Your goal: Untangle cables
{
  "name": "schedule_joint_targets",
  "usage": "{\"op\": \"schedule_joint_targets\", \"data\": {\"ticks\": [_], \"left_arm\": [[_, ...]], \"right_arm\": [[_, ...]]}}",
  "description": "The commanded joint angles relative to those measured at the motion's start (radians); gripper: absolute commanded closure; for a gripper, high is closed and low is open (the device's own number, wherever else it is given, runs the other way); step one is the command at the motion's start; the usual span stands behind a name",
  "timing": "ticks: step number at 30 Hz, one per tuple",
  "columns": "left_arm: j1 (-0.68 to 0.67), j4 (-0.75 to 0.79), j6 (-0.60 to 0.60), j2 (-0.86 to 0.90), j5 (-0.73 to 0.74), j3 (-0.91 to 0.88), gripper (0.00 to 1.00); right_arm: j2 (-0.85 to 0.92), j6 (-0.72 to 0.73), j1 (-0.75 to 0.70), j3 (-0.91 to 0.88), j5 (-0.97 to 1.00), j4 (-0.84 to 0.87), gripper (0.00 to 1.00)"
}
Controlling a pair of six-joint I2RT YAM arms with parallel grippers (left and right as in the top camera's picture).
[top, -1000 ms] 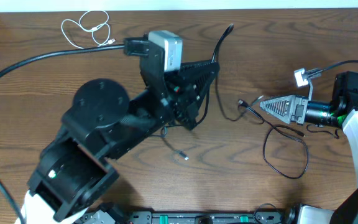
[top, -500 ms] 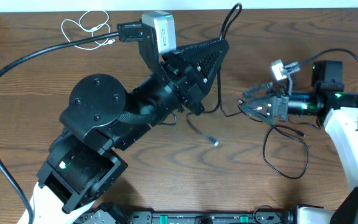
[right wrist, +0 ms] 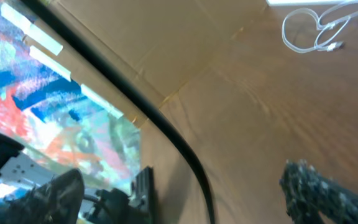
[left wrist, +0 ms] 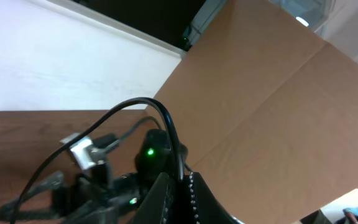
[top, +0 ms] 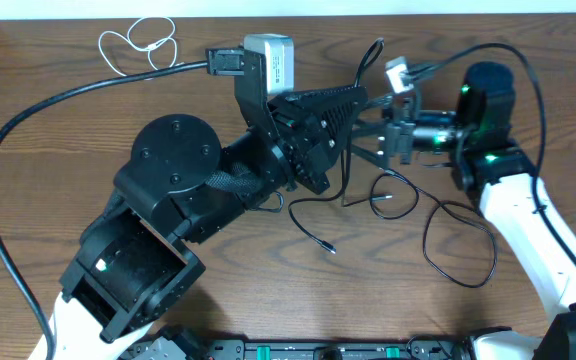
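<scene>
I have both arms over the middle of the counter (top: 388, 310), tips facing each other and close together. The left end effector (top: 353, 100) points right and the right end effector (top: 373, 138) points left, just beside it.

The black cords (top: 427, 240) are in front of and below the two tips. One strand rises steeply past the left tip toward the back edge. A small tangle lies on the counter just under the end effectors, with a loose plug (top: 329, 248) trailing off to the front. A wide loop lies on the wood beside the right forearm.

The rising strand seems to start at the left fingers, but I cannot tell whether they are clamped on it. The left wrist view shows two studded fingers shut together at the bottom edge, with the right arm's lit wrist beyond it. The right end effector is wide open. Its own camera shows two dark fingers (right wrist: 319, 190), wide apart.

The white cord (top: 138, 45) lies coiled by itself at the far left corner, well apart from the black ones and from both arms
</scene>
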Motion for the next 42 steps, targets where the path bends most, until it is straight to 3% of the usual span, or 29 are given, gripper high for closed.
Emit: {"op": "schedule_joint_targets", "data": {"ticks": [1, 3, 9, 12, 17, 28, 31, 36, 42], "left_arm": [[0.004, 0.004, -0.014, -0.004, 0.041, 0.011, 0.93], [0.004, 0.003, -0.013, -0.004, 0.041, 0.011, 0.93], [0.004, -0.005, -0.012, -0.004, 0.036, 0.011, 0.93], [0.004, -0.005, -0.008, -0.004, 0.034, 0.011, 0.93], [0.004, -0.031, -0.009, -0.004, -0.046, 0.011, 0.93], [0.004, -0.030, -0.009, -0.004, -0.047, 0.011, 0.93], [0.004, -0.031, -0.009, -0.004, -0.048, 0.011, 0.93], [0.005, -0.057, -0.009, -0.004, -0.099, 0.011, 0.92], [0.005, -0.213, -0.008, -0.004, -0.319, 0.011, 0.87]], "right_arm": [[-0.006, 0.086, 0.045, 0.006, 0.118, 0.013, 0.21], [-0.006, 0.089, 0.056, 0.006, 0.142, 0.013, 0.40], [-0.006, 0.110, 0.056, 0.006, 0.146, 0.011, 0.62], [-0.006, 0.112, 0.055, 0.006, 0.131, 0.012, 0.59], [-0.006, 0.112, 0.044, 0.006, 0.127, 0.012, 0.66], [-0.006, 0.113, 0.042, 0.006, 0.112, 0.011, 0.85], [-0.006, 0.112, 0.042, 0.006, 0.112, 0.000, 0.99], [-0.006, 0.122, 0.042, 0.006, 0.101, -0.006, 0.99], [-0.010, 0.190, 0.027, 0.007, 0.101, 0.029, 0.99]]}}
